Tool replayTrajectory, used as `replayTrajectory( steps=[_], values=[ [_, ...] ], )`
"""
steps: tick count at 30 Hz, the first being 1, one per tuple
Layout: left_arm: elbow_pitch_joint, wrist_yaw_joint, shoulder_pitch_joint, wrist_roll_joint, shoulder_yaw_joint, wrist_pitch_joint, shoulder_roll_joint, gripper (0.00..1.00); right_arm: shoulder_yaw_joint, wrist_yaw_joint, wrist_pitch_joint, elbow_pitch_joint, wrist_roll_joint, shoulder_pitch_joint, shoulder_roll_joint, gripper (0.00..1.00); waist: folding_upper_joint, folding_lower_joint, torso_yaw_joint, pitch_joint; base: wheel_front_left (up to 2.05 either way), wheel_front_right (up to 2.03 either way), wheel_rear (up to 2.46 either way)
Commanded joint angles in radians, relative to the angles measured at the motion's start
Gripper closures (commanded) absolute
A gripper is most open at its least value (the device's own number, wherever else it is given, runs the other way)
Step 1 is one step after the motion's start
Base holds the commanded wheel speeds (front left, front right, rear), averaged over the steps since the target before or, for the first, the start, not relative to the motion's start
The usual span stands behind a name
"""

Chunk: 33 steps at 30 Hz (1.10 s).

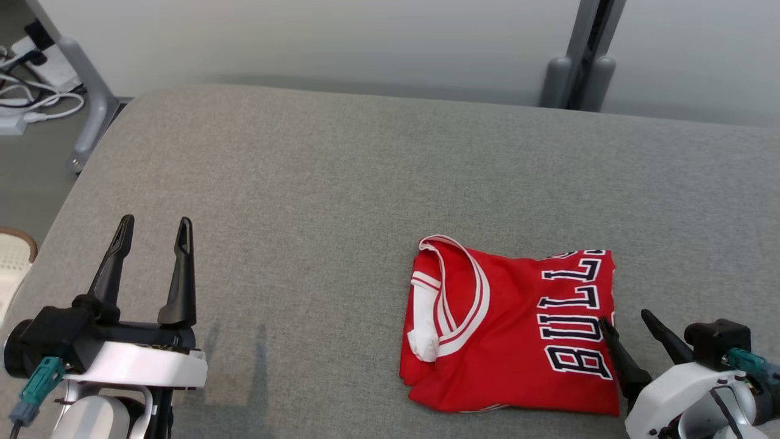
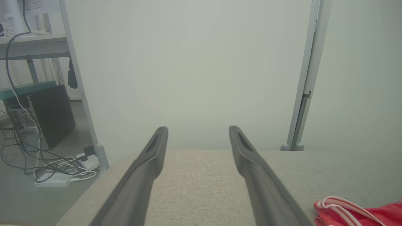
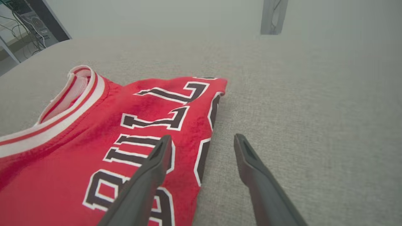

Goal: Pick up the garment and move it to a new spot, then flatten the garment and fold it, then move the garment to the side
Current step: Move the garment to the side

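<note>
Red garment [image 1: 518, 329] folded, near right on grey table [image 1: 304, 171]. Right gripper [image 1: 624, 318] jaws spread, empty, straddling its right edge. Left gripper [image 1: 155, 221] spread, empty, near left, well apart. Likely side-move: catch all layers deep, pinch firm, drag low so fold holds.

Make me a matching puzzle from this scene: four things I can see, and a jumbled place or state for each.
Things:
1 jersey
2 left fingers
3 right fingers
4 white cables

Descriptions:
a open over bare grey cushion
b folded, red
c on the floor, far left
d open across the jersey's lettered edge

Pairs: 1-b, 2-a, 3-d, 4-c.
</note>
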Motion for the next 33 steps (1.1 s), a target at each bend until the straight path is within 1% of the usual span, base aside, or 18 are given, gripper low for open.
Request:
replayTrajectory(
  steps=[1, 7, 8, 9, 11, 13, 17, 22, 27, 33],
  values=[
    [0.003, -0.005, -0.018, 0.003, 0.003, -0.005, 0.002, 0.00, 0.001, 0.000, -0.005, 0.010, 0.002, -0.016, -0.011, 0.00, 0.0000, 0.0000, 0.036, 0.039, 0.00, 0.00, 0.00],
    [0.039, -0.033, -0.062, 0.013, 0.011, -0.015, -0.034, 0.00, 0.062, 0.000, 0.004, 0.135, 0.041, -0.095, -0.026, 0.00, 0.0000, 0.0000, 0.067, 0.097, 0.00, 0.00, 0.00],
    [0.045, -0.036, -0.068, 0.016, 0.013, -0.016, -0.041, 0.00, 0.075, 0.000, 0.011, 0.154, 0.048, -0.104, -0.028, 0.04, 0.0000, 0.0000, 0.071, 0.103, 0.00, 0.00, 0.00],
    [0.051, -0.041, -0.073, 0.017, 0.014, -0.015, -0.049, 0.00, 0.090, 0.000, 0.013, 0.170, 0.061, -0.110, -0.027, 0.45, 0.0000, 0.0000, 0.075, 0.107, 0.00, 0.00, 0.00],
    [0.054, -0.050, -0.080, 0.025, 0.026, -0.015, -0.057, 0.00, 0.111, 0.000, 0.008, 0.192, 0.080, -0.123, -0.031, 1.00, 0.0000, 0.0000, 0.080, 0.112, 0.00, 0.00, 0.00],
    [0.057, -0.059, -0.086, 0.035, 0.037, -0.015, -0.070, 0.00, 0.128, 0.000, 0.009, 0.202, 0.096, -0.134, -0.043, 1.00, 0.0000, 0.0000, 0.081, 0.114, 0.00, 0.00, 0.00],
    [0.064, -0.077, -0.086, 0.052, 0.065, -0.016, -0.084, 0.00, 0.129, -0.002, -0.014, 0.192, 0.107, -0.158, -0.071, 1.00, 0.0000, 0.0000, 0.070, 0.116, 0.00, 0.00, 0.00],
    [0.066, -0.097, -0.073, 0.065, 0.099, -0.016, -0.091, 0.00, 0.120, -0.002, -0.022, 0.135, 0.092, -0.142, -0.100, 1.00, 0.0000, 0.0000, 0.015, 0.114, 0.00, 0.00, 0.00],
    [0.044, -0.107, -0.063, 0.090, 0.118, -0.016, -0.091, 0.00, 0.109, 0.000, -0.015, 0.047, 0.054, -0.105, -0.128, 1.00, 0.0000, 0.0000, -0.092, 0.123, 0.00, 0.00, 0.00],
    [0.011, -0.115, -0.073, 0.112, 0.128, -0.016, -0.071, 0.00, 0.089, 0.000, 0.013, -0.064, 0.011, -0.077, -0.159, 1.00, 0.0000, 0.0000, -0.254, 0.167, 0.00, 0.00, 0.00]
  ],
)
